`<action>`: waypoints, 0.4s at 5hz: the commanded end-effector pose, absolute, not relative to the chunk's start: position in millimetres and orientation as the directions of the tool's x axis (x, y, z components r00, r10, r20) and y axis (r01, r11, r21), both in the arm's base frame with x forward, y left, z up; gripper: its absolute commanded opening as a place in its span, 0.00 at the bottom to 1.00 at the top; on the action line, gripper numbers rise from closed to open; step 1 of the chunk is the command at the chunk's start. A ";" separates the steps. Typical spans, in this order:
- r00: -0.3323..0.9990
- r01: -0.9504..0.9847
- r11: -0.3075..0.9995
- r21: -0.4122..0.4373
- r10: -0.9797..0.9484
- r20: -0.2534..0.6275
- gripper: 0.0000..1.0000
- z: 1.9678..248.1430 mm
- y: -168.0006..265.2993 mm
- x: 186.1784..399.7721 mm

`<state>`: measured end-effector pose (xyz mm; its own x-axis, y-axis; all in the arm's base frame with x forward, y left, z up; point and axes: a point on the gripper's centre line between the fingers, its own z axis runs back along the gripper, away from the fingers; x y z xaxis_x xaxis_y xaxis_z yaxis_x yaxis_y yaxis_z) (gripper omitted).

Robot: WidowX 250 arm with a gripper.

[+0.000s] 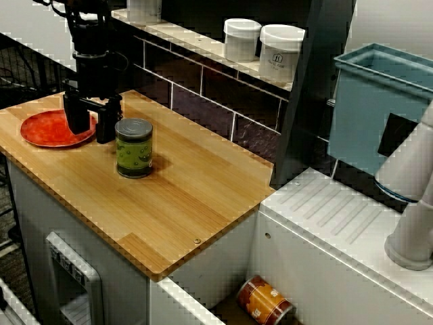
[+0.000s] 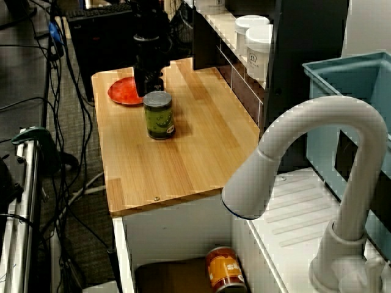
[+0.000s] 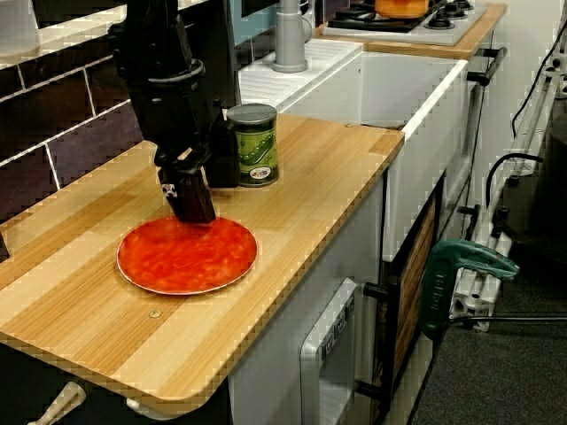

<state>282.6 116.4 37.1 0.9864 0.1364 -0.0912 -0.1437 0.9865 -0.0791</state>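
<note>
Wood-grain counter [image 1: 189,196], pale planks with a rounded edge, is being used as the work surface. Green-labelled can [image 1: 133,147] is being left standing upright near the middle of it: ridged metal cylinder, flat lid up, glossy printed wrap. Black gripper [image 1: 91,127] is being held low just beside the can, on the plate side. Its fingers [image 1: 76,116] are being kept wide apart, with nothing between them.

In the view from the plate end, one finger is being shown right at the far rim of the red plate [image 1: 47,128], which is flat, round and glossy with a mottled finish. Whether it is touching cannot be told.

Judged progress: the can is not yet being gripped or lifted, and nothing is being carried.

Orange-labelled can [image 1: 264,301] is being seen lying on its side down in the sink. White lidded jars [image 1: 241,39] are standing on the tiled ledge.
</note>
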 end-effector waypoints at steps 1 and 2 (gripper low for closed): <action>0.989 -0.145 0.989 -0.037 0.144 -0.022 1.00 65.4 93.3 268.3; 0.989 -0.147 0.989 -0.015 0.146 -0.029 1.00 56.5 73.2 261.4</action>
